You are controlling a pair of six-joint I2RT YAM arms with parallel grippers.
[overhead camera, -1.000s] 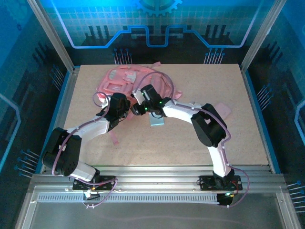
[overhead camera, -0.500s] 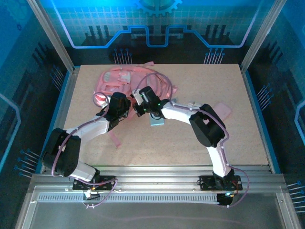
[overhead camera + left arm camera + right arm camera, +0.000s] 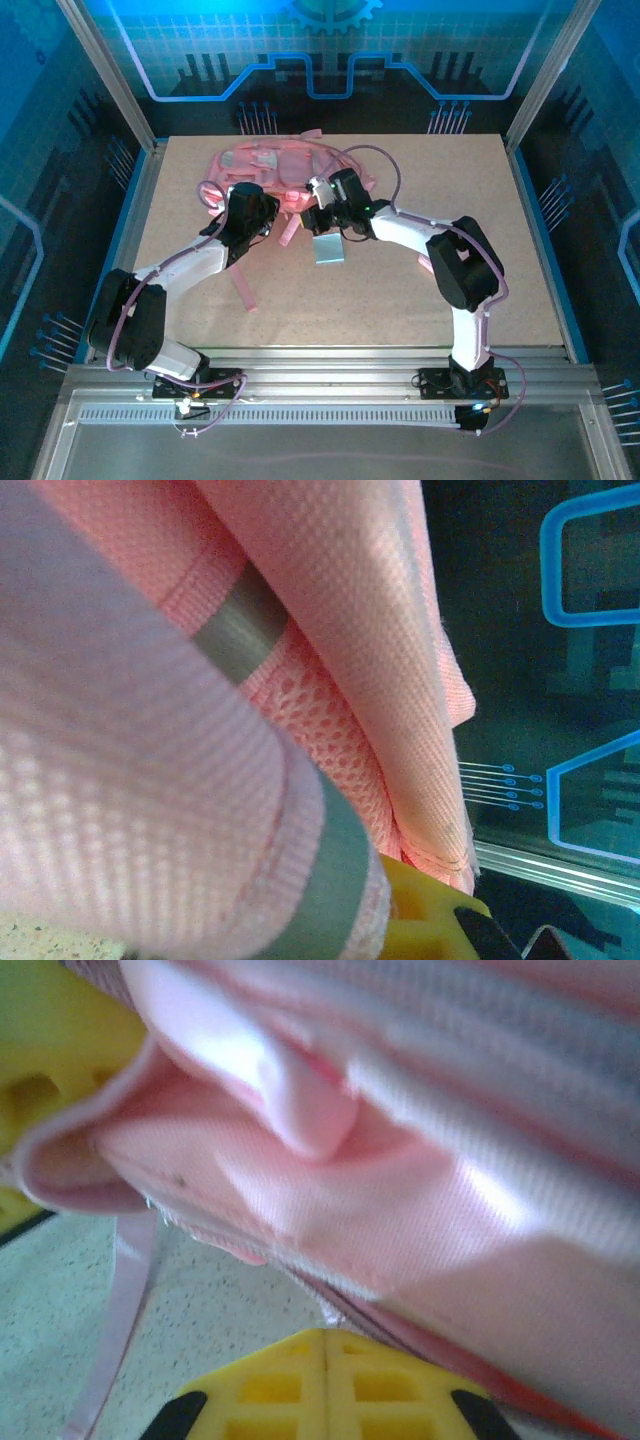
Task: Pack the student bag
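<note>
Though the bag lies slumped on the worktop just beyond a blue-grey pad, packing looks barely begun. Left tool and right tool, both beyond the pad at the bag's near hem, are shut, but only the left is clamped on pink fabric, probably to hold the mouth open. The pad is not yet loaded; what is inside the bag I cannot tell.

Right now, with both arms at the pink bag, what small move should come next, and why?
Probably open the right gripper and bring it back to the bag's edge to take hold of the fabric. Only the left end effector looks shut on the bag's fabric, the right end effector close by is shut and empty, and a flat grey item lies unpacked on the table beside them.
</note>
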